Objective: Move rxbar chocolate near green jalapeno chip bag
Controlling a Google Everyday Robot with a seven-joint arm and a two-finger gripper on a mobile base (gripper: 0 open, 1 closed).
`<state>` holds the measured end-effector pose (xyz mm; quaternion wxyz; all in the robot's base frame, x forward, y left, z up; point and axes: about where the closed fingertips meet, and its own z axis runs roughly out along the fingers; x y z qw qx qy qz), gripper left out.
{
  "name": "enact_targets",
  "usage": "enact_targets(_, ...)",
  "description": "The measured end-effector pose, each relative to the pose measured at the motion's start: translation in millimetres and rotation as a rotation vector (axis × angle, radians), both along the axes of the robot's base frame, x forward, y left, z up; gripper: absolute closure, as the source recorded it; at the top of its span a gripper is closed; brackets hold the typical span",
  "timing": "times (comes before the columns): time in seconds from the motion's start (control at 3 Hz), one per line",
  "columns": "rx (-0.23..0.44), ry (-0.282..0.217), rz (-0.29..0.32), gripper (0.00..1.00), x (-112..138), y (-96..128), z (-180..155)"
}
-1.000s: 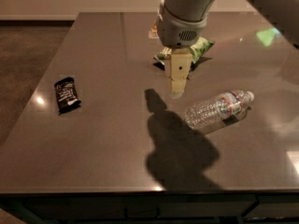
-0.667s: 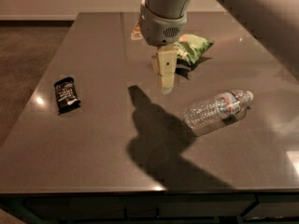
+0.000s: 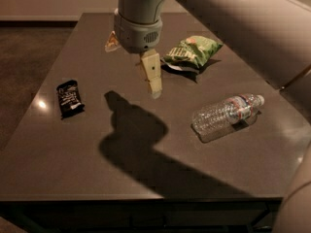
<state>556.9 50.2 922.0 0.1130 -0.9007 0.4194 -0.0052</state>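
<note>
End effector (image 3: 154,89) hangs over the middle of the counter (image 3: 73,174), pointing down. It sits between the two task things and closer to the bag. It carries nothing, and from this angle I cannot tell whether it is open or closed.

At the far left the chocolate bar (image 3: 69,98) lies flat near the counter's left edge, slightly askew, untouched and well apart from the bag. The step in hand looks like the reach for it. To do that well, the arm should swing left and toward the front, centre over the bar's middle, and line up across its narrow width. The wrapper is thin, so the descent has to go right down to the surface, or the grip may close on air. A low lift should be enough for the carry.

To the right of the arm, toward the back, the chip bag (image 3: 192,51) lies crumpled and puffy. It looks unopened, and what is inside is hidden. The bare patch just in front of it and to its left seems a good drop spot.

Furthest right, a clear water bottle (image 3: 227,113) lies on its side. It looks empty or nearly so, and it is out of the path.
</note>
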Motion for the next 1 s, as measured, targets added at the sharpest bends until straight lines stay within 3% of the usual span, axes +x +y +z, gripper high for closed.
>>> enact_targets(0.67, 0.000, -0.051, 0.227, 0.00, -17, 27, -20)
enact_targets(1.0, -0.001, -0.052, 0.227, 0.00, -17, 27, -20)
